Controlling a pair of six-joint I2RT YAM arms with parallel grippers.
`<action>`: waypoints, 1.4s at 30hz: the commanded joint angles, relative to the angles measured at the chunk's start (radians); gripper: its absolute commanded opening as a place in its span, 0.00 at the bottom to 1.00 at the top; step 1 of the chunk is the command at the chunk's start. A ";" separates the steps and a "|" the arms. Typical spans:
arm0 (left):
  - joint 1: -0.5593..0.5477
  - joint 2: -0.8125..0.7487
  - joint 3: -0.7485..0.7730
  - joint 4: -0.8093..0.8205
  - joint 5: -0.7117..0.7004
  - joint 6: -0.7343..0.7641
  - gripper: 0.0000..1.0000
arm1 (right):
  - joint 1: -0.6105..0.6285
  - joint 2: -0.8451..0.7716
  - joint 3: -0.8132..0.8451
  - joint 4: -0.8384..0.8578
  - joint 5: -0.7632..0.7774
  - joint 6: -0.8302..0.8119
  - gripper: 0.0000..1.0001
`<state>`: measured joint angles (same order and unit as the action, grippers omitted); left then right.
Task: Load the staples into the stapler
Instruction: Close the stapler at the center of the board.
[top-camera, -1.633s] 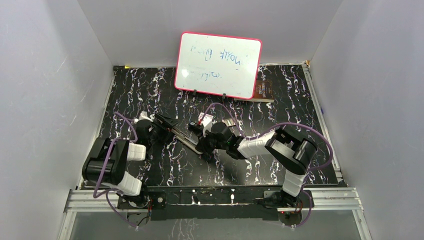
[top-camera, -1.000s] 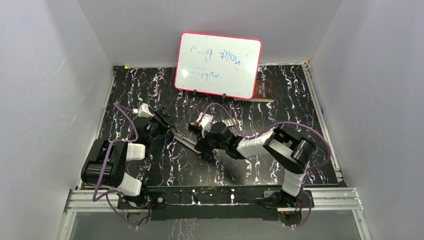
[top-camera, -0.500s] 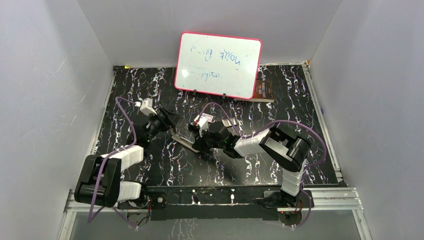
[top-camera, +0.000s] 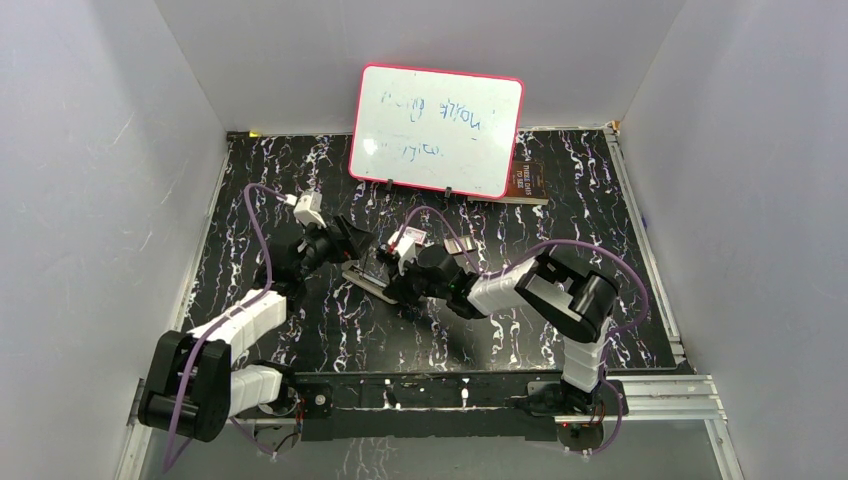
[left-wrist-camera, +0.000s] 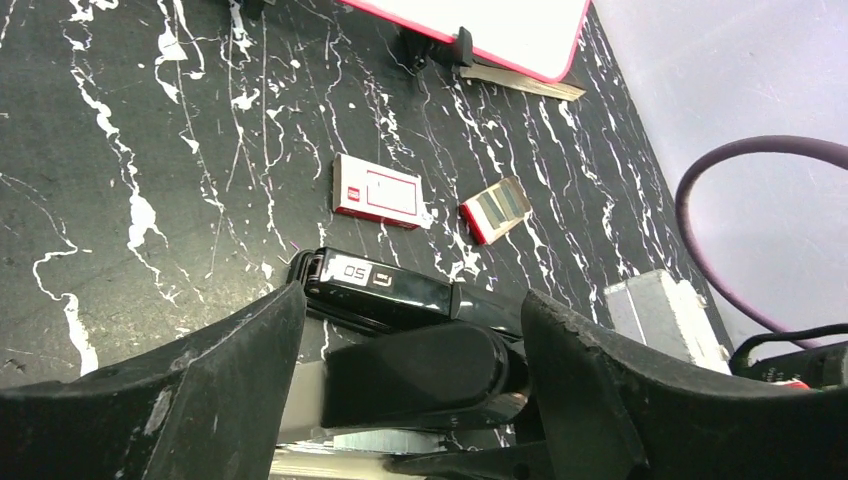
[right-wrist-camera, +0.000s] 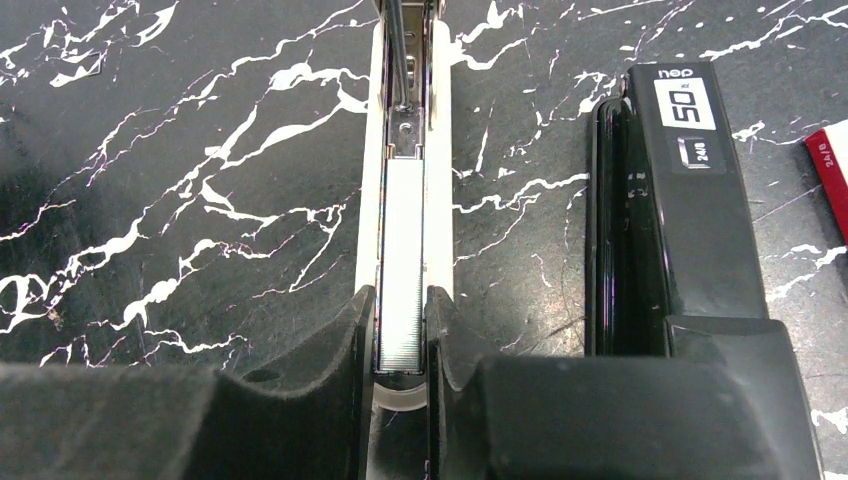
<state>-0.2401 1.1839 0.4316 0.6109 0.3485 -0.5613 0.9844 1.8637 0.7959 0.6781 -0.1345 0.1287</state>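
Note:
The stapler (top-camera: 368, 272) lies open at mid-table. In the right wrist view its shiny rail (right-wrist-camera: 405, 100) runs away from me, with a silvery staples strip (right-wrist-camera: 402, 260) lying in the channel. My right gripper (right-wrist-camera: 402, 300) is shut on the rail's sides, either side of the strip; it also shows in the top view (top-camera: 398, 283). My left gripper (top-camera: 350, 240) is at the stapler's far-left end. In the left wrist view it (left-wrist-camera: 412, 300) is open, with the stapler's black rounded top half (left-wrist-camera: 420, 375) between the fingers, close to the right one.
A black bar labelled 50 (right-wrist-camera: 680, 220) lies alongside the rail, also in the left wrist view (left-wrist-camera: 400, 288). Beyond it lie a white box with a red label (left-wrist-camera: 385, 192) and a small red-edged tray (left-wrist-camera: 495, 205). A whiteboard (top-camera: 437, 130) stands at the back.
My left arm has moved up, raising its gripper at the stapler's far-left end. My right gripper has stayed on the stapler.

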 joint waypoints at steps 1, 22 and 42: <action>0.001 -0.047 0.041 -0.033 0.034 0.004 0.78 | 0.001 0.042 -0.056 -0.023 0.018 -0.025 0.02; 0.002 0.007 0.274 -0.436 0.014 0.489 0.98 | -0.084 -0.196 -0.191 -0.232 -0.098 -0.214 0.42; -0.054 0.177 0.243 -0.586 0.563 1.241 0.86 | -0.126 -0.698 -0.346 -0.344 -0.147 -0.084 0.63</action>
<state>-0.2832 1.3346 0.6678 0.0574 0.7792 0.5095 0.8639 1.1999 0.4709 0.3382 -0.2649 0.0032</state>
